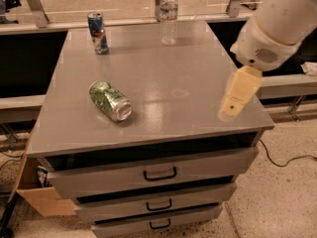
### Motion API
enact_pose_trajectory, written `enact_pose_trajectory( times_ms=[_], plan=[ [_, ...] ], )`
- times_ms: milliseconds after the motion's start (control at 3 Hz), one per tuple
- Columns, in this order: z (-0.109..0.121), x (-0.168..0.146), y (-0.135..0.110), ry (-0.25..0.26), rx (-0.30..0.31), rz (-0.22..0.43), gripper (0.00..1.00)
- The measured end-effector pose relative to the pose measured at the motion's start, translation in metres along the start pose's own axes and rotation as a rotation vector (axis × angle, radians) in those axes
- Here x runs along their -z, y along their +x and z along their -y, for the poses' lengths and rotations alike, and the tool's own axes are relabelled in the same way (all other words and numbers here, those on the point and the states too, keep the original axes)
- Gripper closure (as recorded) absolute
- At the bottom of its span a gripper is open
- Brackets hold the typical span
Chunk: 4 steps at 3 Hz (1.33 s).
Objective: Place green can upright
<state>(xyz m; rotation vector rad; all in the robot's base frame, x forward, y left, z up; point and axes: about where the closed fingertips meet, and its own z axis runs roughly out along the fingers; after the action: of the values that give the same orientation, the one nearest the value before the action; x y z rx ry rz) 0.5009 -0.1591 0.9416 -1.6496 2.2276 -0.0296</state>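
Three containers on grey tabletop (163, 68). Green can (110, 100) lies on its side, not upright, at about 8 o'clock from the tabletop centre and well in from the edges. Its long axis runs roughly 10 to 4 o'clock, with one silver end facing 4 o'clock, toward the front edge. The mottled green body shows on top. Nothing touches it.

Blue can (98, 32), slimmer, with silver and red on it, stands upright near the 11 o'clock corner, well apart from the green can. Clear water bottle (168, 16) with a white cap stands upright at the 12 o'clock edge, at 3 o'clock of the blue can.

Tool (231, 108), pale yellow, hangs over the tabletop near the 4 o'clock corner, tilted so its tip points toward 7 o'clock. It is well apart from the green can, at 3 o'clock of it, and holds nothing. Cannot tell whether it is wide or narrow from this angle. White arm (277, 24) comes in from 2 o'clock, above and behind the tool.

Below the tabletop, three grey drawers (153, 172) are stacked, each with a black handle, and dark gaps show above them. Cardboard box (42, 202) sits on the floor at 8 o'clock of the cabinet. Black cable (282, 161) lies on the speckled floor (277, 202) at 4 o'clock.
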Motion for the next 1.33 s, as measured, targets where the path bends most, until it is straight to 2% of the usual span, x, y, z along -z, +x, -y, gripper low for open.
enact_pose_trajectory(
  times_ms=[333,667,1000,1333],
  plan=[
    [0.014,-0.029,-0.038,-0.018,-0.068,0.037,0.0],
    [0.023,-0.05,-0.08,-0.058,-0.144,0.085,0.0],
    [0.021,-0.064,-0.121,-0.12,-0.202,0.146,0.0],
    [0.008,-0.087,-0.167,-0.181,-0.236,0.178,0.0]
  ],
)
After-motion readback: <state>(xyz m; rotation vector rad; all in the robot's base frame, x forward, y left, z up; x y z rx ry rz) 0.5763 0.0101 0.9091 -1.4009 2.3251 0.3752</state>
